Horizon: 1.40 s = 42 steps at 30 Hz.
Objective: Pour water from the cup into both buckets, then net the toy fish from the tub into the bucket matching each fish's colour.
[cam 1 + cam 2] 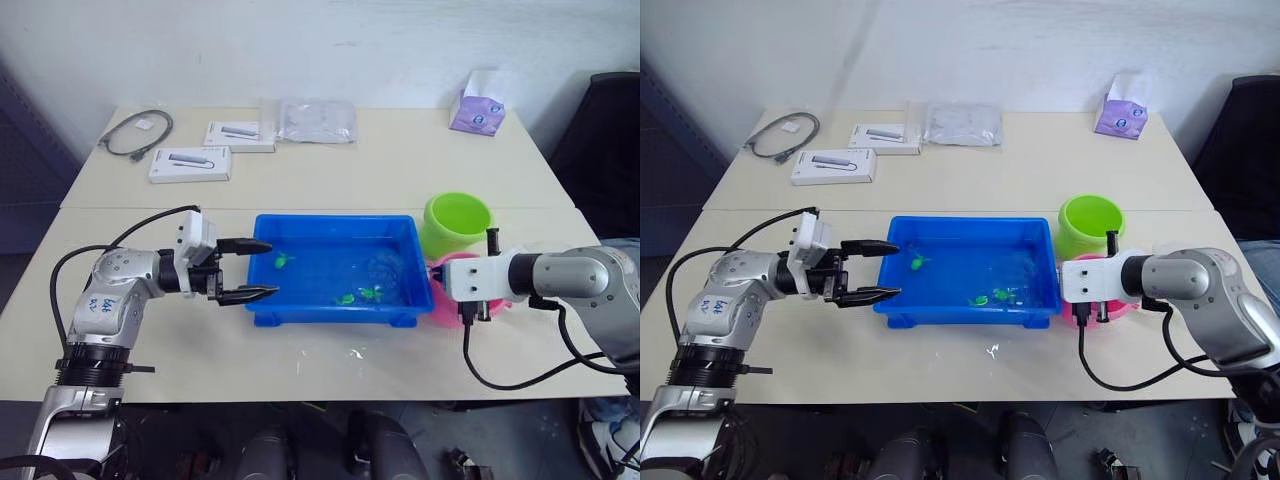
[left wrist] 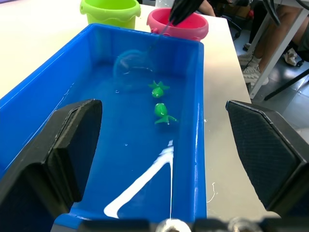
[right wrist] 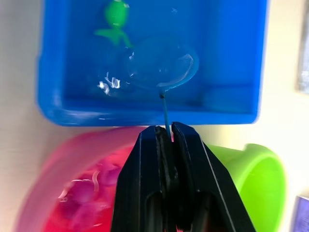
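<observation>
Pinching the net's [image 3: 161, 67] thin stick, the right tool [image 3: 166, 133] hangs over the pink bucket [image 3: 72, 179], with the ring just ahead of its tips, dipped into the tub [image 1: 335, 305]. Beside that tool stands the green bucket [image 1: 457, 222]. Green fish [image 2: 159, 89] float in the tub between net and left tool [image 1: 250, 270], whose fingers are spread wide at the tub's opposite end, one tip above the rim, one outside it, over the worktop [image 1: 400, 160].

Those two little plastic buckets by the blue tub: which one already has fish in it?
The pink plastic bucket: pink fish lie inside it. The lime green plastic bucket beside it looks empty.
</observation>
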Motion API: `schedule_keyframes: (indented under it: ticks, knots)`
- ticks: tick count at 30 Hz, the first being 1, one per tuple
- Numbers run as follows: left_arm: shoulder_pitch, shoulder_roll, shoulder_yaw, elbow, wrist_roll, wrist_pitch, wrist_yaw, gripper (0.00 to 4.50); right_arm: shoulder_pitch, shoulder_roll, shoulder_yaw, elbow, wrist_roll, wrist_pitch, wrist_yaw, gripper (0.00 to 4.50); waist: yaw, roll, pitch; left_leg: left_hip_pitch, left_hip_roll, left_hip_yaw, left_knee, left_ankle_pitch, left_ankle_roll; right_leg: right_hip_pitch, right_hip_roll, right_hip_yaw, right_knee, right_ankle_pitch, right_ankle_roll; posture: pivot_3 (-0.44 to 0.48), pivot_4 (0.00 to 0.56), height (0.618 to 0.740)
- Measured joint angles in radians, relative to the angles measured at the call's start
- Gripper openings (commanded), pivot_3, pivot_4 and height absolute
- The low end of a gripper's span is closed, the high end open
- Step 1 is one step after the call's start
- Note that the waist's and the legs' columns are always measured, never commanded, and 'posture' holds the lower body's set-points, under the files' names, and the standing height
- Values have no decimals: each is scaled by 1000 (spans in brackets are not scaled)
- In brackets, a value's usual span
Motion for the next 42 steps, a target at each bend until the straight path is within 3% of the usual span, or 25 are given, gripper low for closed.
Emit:
schedule_keyframes:
  ticks: [6, 15, 23, 35, 42]
  knots:
    - [15, 0, 0, -23, 0, 11, 0, 4417, -1, 22, -1, -28, 86, 114, 95, 0, -1, 0, 0, 0, 0, 0, 0, 0, 0, 0, -1, 0, 0, 0, 0, 0, 150, 740]
    - [30, 14, 1, -37, 0, 34, -10, 4417, -4, 111, -27, -33, 216, 299, 101, 0, 0, 0, 0, 0, 0, 0, 0, 0, 0, 0, -2, 0, 0, 0, 0, 0, 150, 740]
    - [49, 30, 8, -66, -2, 46, -8, 4417, 44, 188, -210, -74, 436, 506, 47, 0, 1, 0, 0, 0, 0, -1, -1, 0, 0, 0, -3, 0, 0, 0, 0, 0, 150, 740]
    - [25, 22, 21, -65, -7, 61, -3, 4417, 208, 189, -456, -95, 578, 503, 12, 0, 3, 0, 0, 0, 0, -1, -1, 0, 0, 0, -2, 0, 0, 0, 0, 0, 150, 740]
    - [-32, -34, 23, -65, -54, 158, 48, 4417, 296, 225, -666, -158, 651, 531, -117, 0, 6, 0, 0, 1, 0, 0, -1, 0, 0, 1, -2, 1, 0, 0, 0, 0, 150, 740]
